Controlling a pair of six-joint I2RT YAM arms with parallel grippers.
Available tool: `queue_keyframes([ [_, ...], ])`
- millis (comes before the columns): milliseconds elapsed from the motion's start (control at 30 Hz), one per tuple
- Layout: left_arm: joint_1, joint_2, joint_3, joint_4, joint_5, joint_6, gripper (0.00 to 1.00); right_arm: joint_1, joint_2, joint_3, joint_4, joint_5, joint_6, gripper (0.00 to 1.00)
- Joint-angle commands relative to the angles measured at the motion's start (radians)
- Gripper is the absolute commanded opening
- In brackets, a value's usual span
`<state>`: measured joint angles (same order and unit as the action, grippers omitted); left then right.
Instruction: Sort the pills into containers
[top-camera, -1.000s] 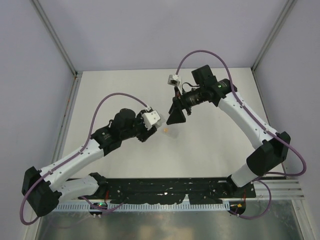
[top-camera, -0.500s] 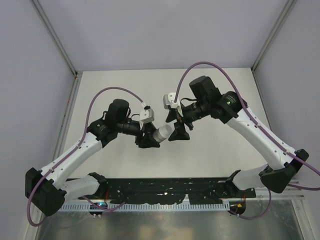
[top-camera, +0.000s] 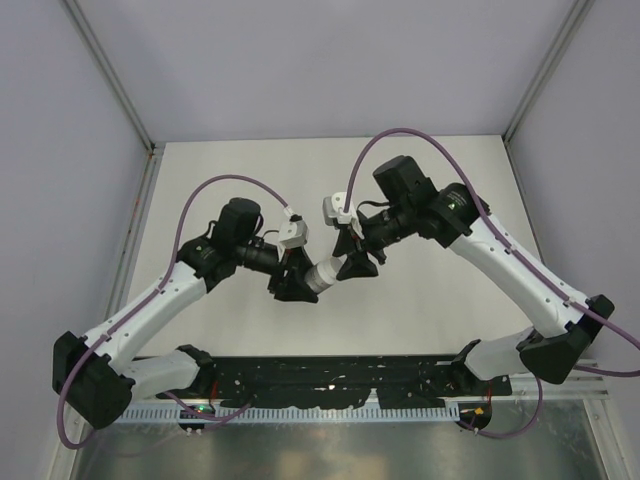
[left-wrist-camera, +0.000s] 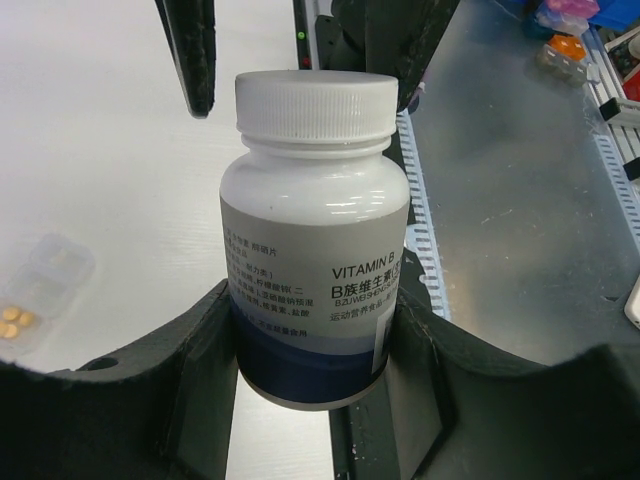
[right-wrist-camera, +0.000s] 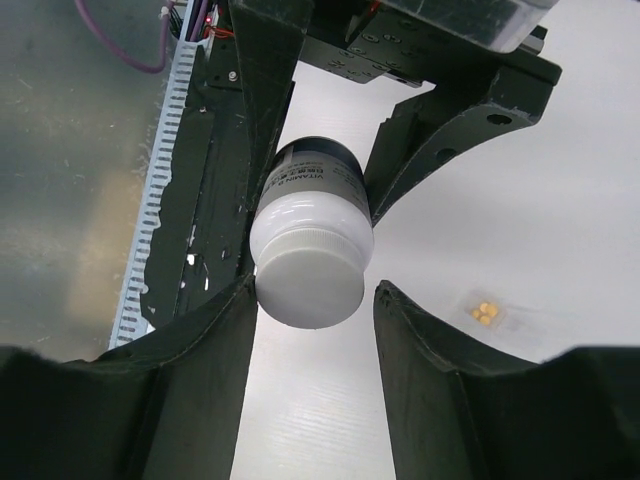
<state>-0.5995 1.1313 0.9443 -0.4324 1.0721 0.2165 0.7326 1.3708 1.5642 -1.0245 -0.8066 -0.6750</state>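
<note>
Bottle (top-camera: 322, 275), lifted mid-table, is clenched by its body in the left gripper (left-wrist-camera: 312, 300). Right gripper (right-wrist-camera: 315, 290), just beside it half a second ago, now straddles the cap (left-wrist-camera: 315, 100), not yet clamped. Pills (right-wrist-camera: 484, 312) lie in the packet (left-wrist-camera: 45, 275) below.

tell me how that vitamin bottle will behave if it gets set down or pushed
The bottle looks like rigid plastic, so the left gripper likely won't crush it. Round and smooth, it would probably roll if laid sideways.
</note>
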Motion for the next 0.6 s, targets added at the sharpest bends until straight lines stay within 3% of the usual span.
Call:
queue_keyframes([
  [0, 0.004, -0.002, 0.042, 0.006, 0.035, 0.007, 0.0, 0.008, 0.014, 0.016, 0.004, -0.032, -0.008, 0.54],
  [333, 0.006, -0.01, 0.027, 0.029, -0.029, 0.001, 0.0, 0.008, 0.042, 0.017, 0.004, -0.054, 0.029, 0.36],
  [567, 0.004, -0.064, -0.018, 0.104, -0.245, -0.028, 0.0, -0.022, 0.106, 0.022, 0.047, -0.04, 0.133, 0.29],
])
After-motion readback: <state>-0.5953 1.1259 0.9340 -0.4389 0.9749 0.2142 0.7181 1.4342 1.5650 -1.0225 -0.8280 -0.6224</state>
